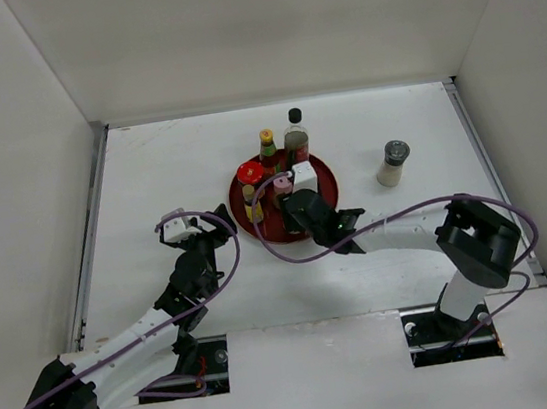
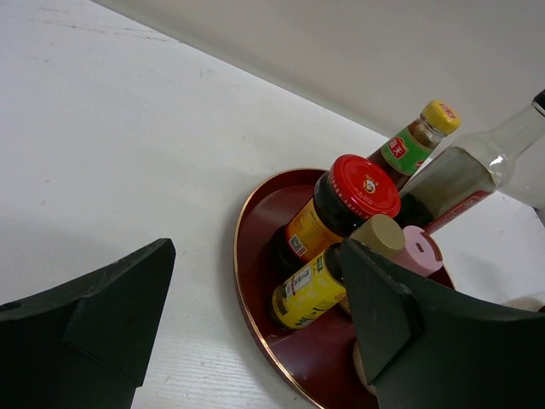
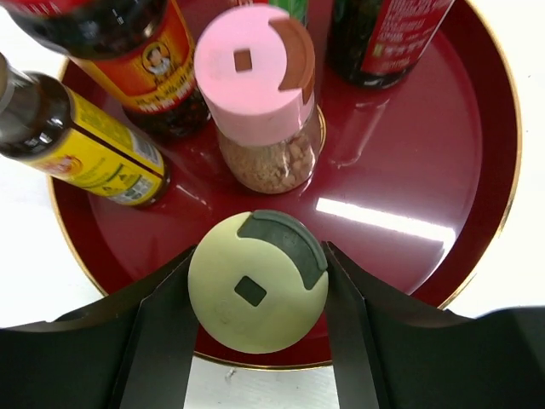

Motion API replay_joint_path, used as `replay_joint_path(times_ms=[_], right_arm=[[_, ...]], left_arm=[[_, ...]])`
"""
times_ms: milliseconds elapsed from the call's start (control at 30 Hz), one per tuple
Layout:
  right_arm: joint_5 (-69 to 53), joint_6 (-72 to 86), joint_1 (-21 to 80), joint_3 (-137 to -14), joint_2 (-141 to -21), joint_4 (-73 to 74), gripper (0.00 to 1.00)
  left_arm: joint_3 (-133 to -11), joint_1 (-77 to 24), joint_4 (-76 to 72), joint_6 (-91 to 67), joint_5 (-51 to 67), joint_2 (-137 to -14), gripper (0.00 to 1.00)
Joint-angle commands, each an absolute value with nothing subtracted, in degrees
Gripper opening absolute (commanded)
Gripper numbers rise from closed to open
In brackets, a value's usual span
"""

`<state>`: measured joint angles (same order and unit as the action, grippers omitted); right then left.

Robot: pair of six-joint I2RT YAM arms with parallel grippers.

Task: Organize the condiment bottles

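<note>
Top external: bottles [image 1: 296, 146] crowd the red tray [image 1: 323, 183]; the grey-topped shaker [image 1: 392, 163] stands apart on the table [image 1: 168, 168]. Left wrist: left fingers [image 2: 94, 341] spread wide beside the tray. Right wrist: right fingers [image 3: 162, 332] clasp the pale-topped shaker [image 3: 257, 294] on the tray's near edge.

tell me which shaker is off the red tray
The grey-topped shaker, alone on the table right of the red tray. The pink-topped shaker stands on it; the right hand grips the pale-topped shaker at its rim.

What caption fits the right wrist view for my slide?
Right gripper clasps the pale-topped shaker over the red tray rim, with the pink-topped shaker and yellow-labelled bottle beyond.
</note>
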<state>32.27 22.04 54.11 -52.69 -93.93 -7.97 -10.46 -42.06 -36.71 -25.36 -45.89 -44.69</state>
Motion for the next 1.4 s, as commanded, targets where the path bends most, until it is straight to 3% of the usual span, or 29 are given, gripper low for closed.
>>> replay_joint_path(times_ms=[0,100,200,333,500,767,967,1133,1367], right_arm=[[32.0,22.7,54.8,-55.3,-93.4,-12.4,0.64],[31.8,22.3,55.1,-54.2,-92.1,-10.9,0.79],[31.6,22.2,55.1,-52.4,-88.2,-9.4,0.86],[32.0,21.9,53.1,-48.1,-77.2,-7.6,0.88],[30.1,21.7,41.1,-46.0,-67.6,-1.9,0.91],[44.2,14.9,22.5,-54.0,-76.5,2.5,1.0],[31.5,15.5,15.0,-57.8,-83.0,1.4,1.0],[31.1,15.9,13.6,-59.9,-86.5,1.3,1.0],[28.5,16.7,12.6,-62.0,-91.4,2.8,0.88]], left_arm=[[-10.3,-41.9,-39.3,-25.9,-45.4,-44.3,0.78],[-10.3,-42.4,-39.5,-25.9,-45.4,-44.0,0.78],[-10.3,-42.0,-39.4,-25.9,-45.4,-44.5,0.78],[-10.2,-42.3,-39.5,-25.9,-45.4,-43.9,0.78],[-10.2,-42.8,-39.5,-25.9,-45.4,-43.5,0.78],[-10.1,-42.8,-39.6,-26.0,-45.4,-43.8,0.78],[-10.1,-42.8,-39.8,-26.0,-45.3,-44.3,0.78],[-10.0,-42.9,-39.9,-26.0,-45.2,-43.9,0.78],[-10.2,-42.7,-39.9,-26.0,-45.2,-45.1,0.78]])
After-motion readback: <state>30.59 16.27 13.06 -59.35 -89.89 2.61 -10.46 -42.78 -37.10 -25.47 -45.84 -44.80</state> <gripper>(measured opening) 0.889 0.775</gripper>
